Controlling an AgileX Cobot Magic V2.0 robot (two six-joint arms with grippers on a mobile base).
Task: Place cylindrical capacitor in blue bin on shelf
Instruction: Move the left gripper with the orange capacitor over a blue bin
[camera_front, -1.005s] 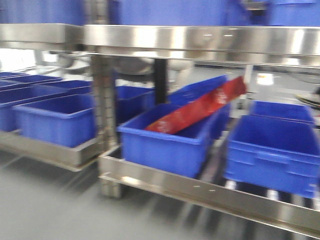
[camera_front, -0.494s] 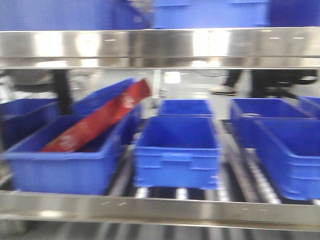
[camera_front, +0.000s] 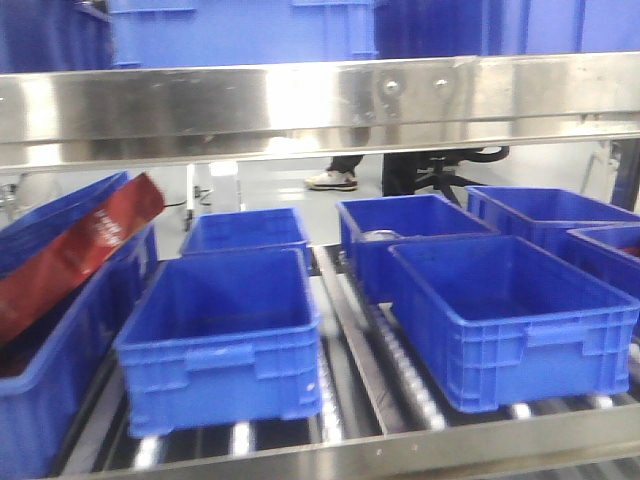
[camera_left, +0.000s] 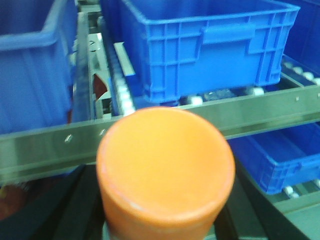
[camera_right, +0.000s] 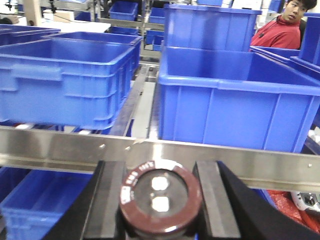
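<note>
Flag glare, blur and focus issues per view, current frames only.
Front-facing view: hard glare bands on the upper rail of the shelf; the bins are mildly soft. Left wrist view: the orange cylinder fills the foreground out of focus, while the blue bin behind it is sharper. Right wrist view: the cylindrical capacitor is fairly sharp, but its rim lettering is unreadable.
</note>
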